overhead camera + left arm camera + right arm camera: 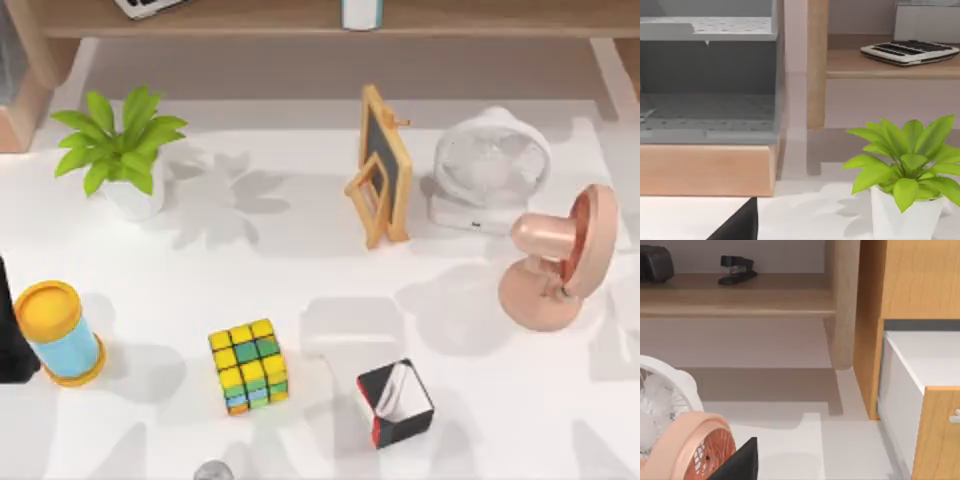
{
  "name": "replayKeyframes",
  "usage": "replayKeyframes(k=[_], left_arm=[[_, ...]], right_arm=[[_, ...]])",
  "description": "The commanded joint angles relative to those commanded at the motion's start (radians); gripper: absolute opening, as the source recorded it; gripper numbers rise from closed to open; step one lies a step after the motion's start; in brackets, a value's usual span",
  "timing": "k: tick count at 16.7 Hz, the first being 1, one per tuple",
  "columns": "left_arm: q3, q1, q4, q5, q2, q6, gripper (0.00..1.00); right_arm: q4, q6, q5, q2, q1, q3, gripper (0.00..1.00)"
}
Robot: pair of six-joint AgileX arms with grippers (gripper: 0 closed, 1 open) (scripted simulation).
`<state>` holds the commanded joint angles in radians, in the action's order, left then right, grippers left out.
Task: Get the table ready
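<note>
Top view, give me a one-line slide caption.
White table crowded with potted plant, chalkboard, white fan, pink fan, Rubik's cube, yellow-lidded blue canister.

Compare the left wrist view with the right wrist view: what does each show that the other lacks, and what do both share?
Left wrist view alone: a potted plant, a calculator on the wooden shelf, and a grey perforated rack.

Right wrist view alone: a white fan, a pink fan, a black stapler on the shelf, and an open white drawer.

Both: the table and the light wooden shelf unit.
</note>
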<state>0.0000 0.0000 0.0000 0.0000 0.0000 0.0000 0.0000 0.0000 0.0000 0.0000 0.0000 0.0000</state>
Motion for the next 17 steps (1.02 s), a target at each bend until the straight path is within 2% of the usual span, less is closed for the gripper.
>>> replayKeyframes(k=[4, 8, 12, 17], left_arm=[[0.000, 0.000, 0.000, 0.000, 0.000, 0.000, 1.00], [0.000, 0.000, 0.000, 0.000, 0.000, 0.000, 1.00], [0.000, 0.000, 0.000, 0.000, 0.000, 0.000, 1.00], [0.000, 0.000, 0.000, 0.000, 0.000, 0.000, 1.00]], right_arm=[[-0.021, -0.006, 0.001, 0.029, -0.007, 0.029, 1.00], [-0.140, -0.043, 0.000, 0.213, -0.041, 0.210, 1.00], [-0.335, -0.111, -0.009, 0.563, -0.092, 0.552, 1.00], [-0.627, -0.219, -0.023, 1.151, -0.170, 1.113, 1.00]])
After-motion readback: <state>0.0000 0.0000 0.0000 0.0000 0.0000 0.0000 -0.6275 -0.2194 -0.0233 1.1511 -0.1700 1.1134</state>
